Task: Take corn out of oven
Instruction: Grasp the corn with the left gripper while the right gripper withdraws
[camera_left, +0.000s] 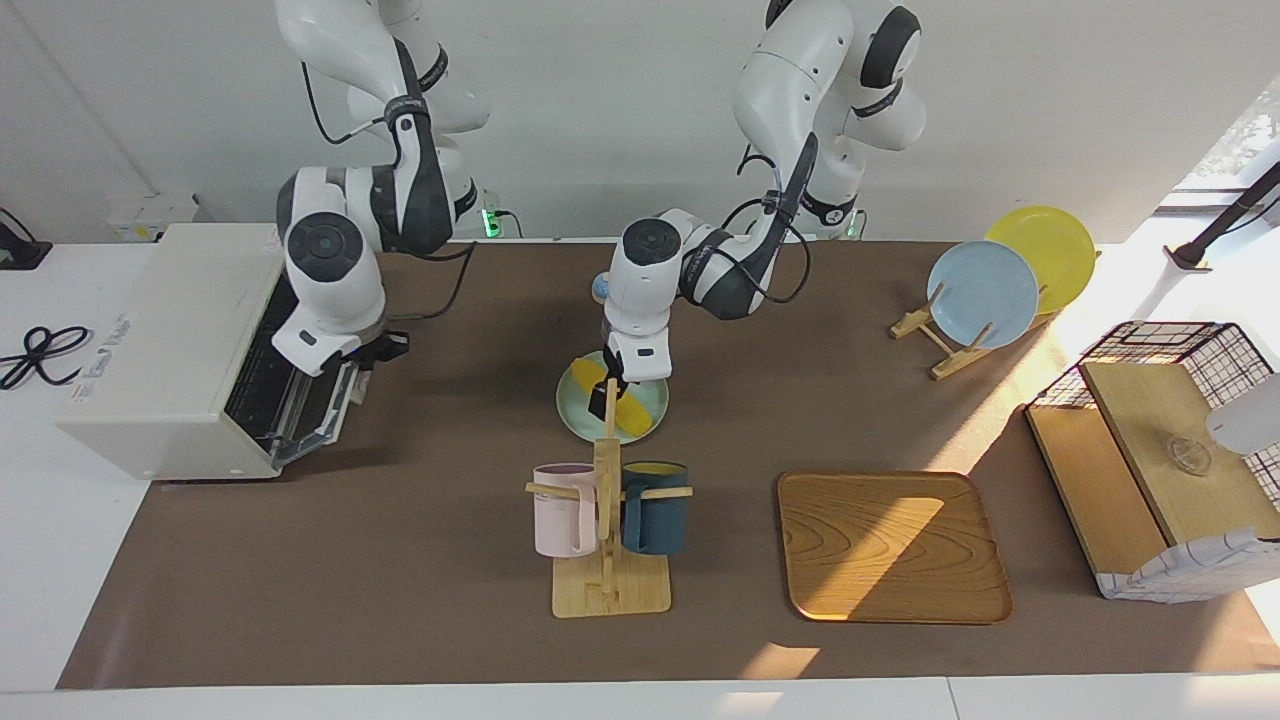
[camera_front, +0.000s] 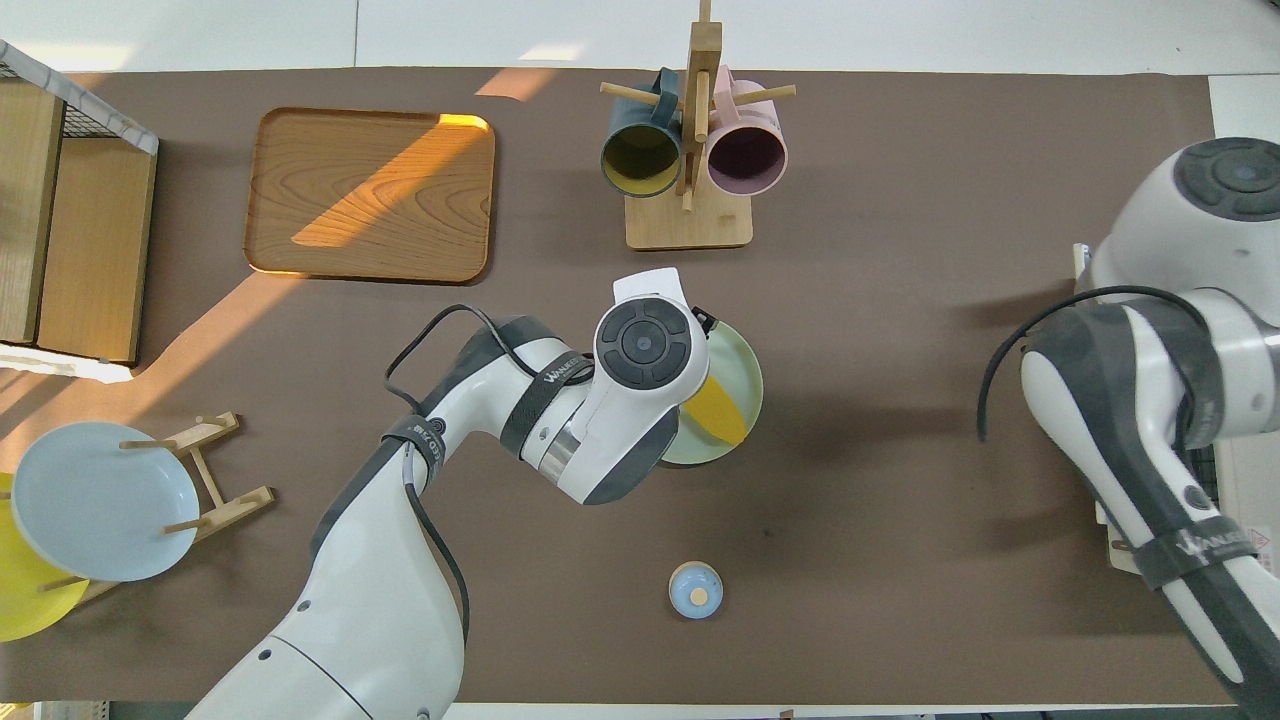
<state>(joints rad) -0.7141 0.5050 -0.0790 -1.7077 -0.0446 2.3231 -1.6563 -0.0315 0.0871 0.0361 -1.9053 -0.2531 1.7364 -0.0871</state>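
Observation:
The yellow corn (camera_left: 583, 375) (camera_front: 718, 412) lies on a pale green plate (camera_left: 568, 415) (camera_front: 750, 370) mid-table, outside the oven. My left gripper (camera_left: 610, 393) hangs low over the corn's middle, open; in the overhead view its wrist hides the fingers. The white oven (camera_left: 170, 340) stands at the right arm's end of the table. Its glass door (camera_left: 318, 412) is tilted up, about half open. My right gripper (camera_left: 385, 345) is shut, just above the door's top edge. The right arm covers most of the oven in the overhead view.
A wooden mug rack (camera_left: 607, 520) with a pink and a dark blue mug stands just farther from the robots than the plate. A wooden tray (camera_left: 890, 545), a plate stand (camera_left: 985, 290), a wire basket (camera_left: 1160, 450) and a small blue knob (camera_front: 695, 588) are around.

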